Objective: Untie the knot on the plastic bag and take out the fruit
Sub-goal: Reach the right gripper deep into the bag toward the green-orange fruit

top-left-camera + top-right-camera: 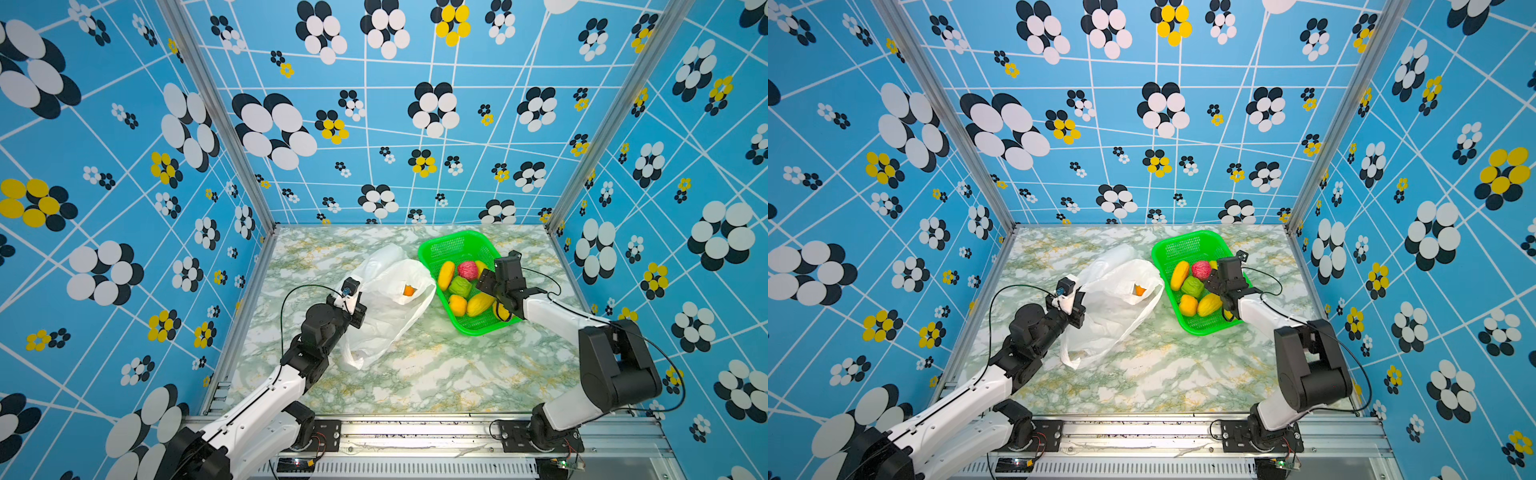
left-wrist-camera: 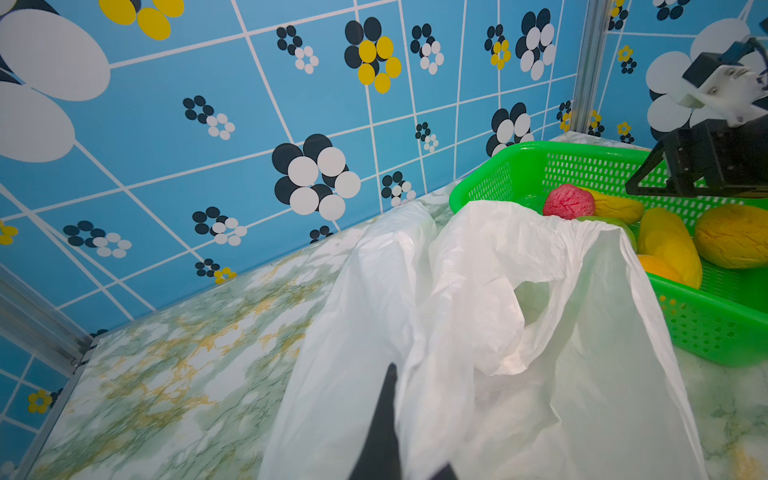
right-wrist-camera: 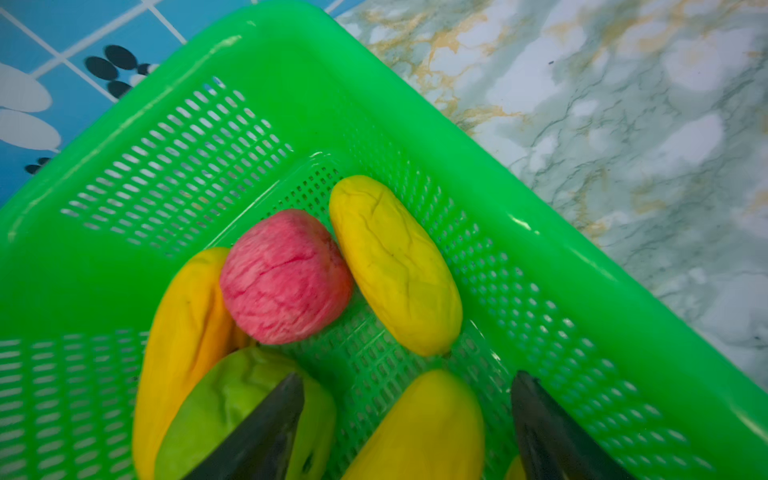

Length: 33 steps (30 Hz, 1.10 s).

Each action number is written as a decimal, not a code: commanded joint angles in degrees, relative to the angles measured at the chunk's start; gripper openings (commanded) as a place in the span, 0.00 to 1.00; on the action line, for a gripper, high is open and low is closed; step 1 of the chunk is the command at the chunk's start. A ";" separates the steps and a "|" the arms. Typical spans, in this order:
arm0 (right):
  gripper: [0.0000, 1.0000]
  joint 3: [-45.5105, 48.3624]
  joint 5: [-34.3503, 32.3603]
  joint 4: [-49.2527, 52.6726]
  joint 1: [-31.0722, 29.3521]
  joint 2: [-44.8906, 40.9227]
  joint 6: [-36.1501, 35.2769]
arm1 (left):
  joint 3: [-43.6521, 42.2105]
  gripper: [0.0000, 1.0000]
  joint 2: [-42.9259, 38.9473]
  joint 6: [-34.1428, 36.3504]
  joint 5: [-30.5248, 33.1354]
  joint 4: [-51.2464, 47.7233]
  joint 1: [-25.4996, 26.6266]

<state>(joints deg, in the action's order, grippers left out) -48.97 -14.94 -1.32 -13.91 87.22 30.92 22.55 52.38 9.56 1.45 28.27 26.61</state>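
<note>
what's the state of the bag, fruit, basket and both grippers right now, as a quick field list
plastic bag: mouth open, slumped on table beside green basket
left gripper: fingers shut on plastic bag edge
orange fruit: one, inside plastic bag
basket fruits: at least six
right gripper: fingers open, over green basket, holding nothing
</note>
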 commanded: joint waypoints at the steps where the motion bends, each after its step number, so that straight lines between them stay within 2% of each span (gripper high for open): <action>1: 0.81 4.87 -2.29 -4.00 -3.53 -9.19 -4.05 | -0.42 0.00 0.65 -0.42 -0.77 0.98 -0.42; 5: 0.77 13.58 -1.34 -13.21 -10.83 -22.57 -9.02 | 0.30 0.00 1.32 -0.68 -1.66 0.34 -0.41; 7: 0.71 15.96 0.53 -16.55 -15.48 -27.28 -11.48 | 0.49 0.00 1.10 -0.86 -2.13 0.12 -0.40; 12: 0.60 15.59 1.26 -20.68 -28.85 -28.15 -17.55 | 0.36 0.00 0.97 -1.13 -2.84 0.45 -0.42; 14: 0.54 15.10 1.18 -24.79 -33.83 -24.59 -18.74 | 0.22 0.00 0.81 -1.46 -2.84 0.60 -0.42; 17: 0.51 10.66 1.39 -28.42 -39.04 -14.34 -17.19 | 0.26 0.00 -0.23 -1.91 -2.82 -0.11 -0.42; 19: 0.46 5.31 2.65 -27.40 -41.34 -5.50 -15.76 | 0.32 0.00 -1.10 -2.16 -2.91 -0.75 -0.42; 22: 0.43 -2.40 0.15 -25.92 -45.13 6.57 -14.93 | 0.11 0.00 -2.09 -2.40 -4.03 -0.83 -0.42; 27: 0.43 -10.77 -2.43 -26.98 -45.62 19.76 -7.48 | 0.72 0.00 -3.99 -2.94 -6.39 -3.07 -0.07; 33: 0.41 -16.64 -4.86 -26.87 -45.84 29.16 -0.47 | -0.45 0.00 -6.02 -3.41 -6.91 -2.78 0.11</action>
<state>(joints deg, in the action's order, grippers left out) -63.51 -16.47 -26.92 -59.83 114.08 25.06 22.55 47.42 6.98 -4.12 25.63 26.63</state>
